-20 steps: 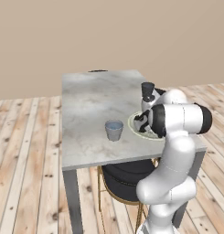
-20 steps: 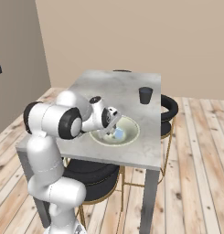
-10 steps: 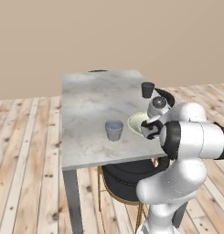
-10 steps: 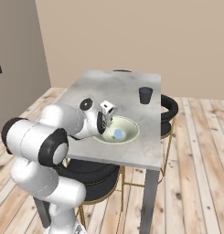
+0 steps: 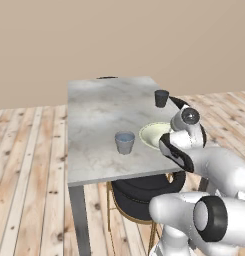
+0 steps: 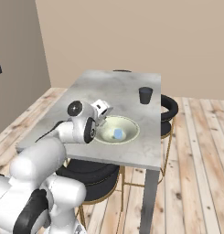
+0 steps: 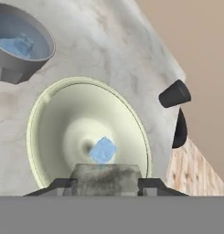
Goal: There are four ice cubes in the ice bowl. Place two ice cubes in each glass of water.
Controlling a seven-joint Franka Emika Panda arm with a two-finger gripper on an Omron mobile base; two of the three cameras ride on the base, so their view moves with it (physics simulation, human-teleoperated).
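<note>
In the hand view we look down into the bowl, where one ice cube lies near the centre, just beyond our gripper at twelve o'clock. Whether the jaws are spread or pinched we cannot tell. At ten o'clock the near glass holds ice in its water. The right base view shows the cube in the bowl; the left base view hides it behind the arm. The far glass stands well beyond on the table.
</note>
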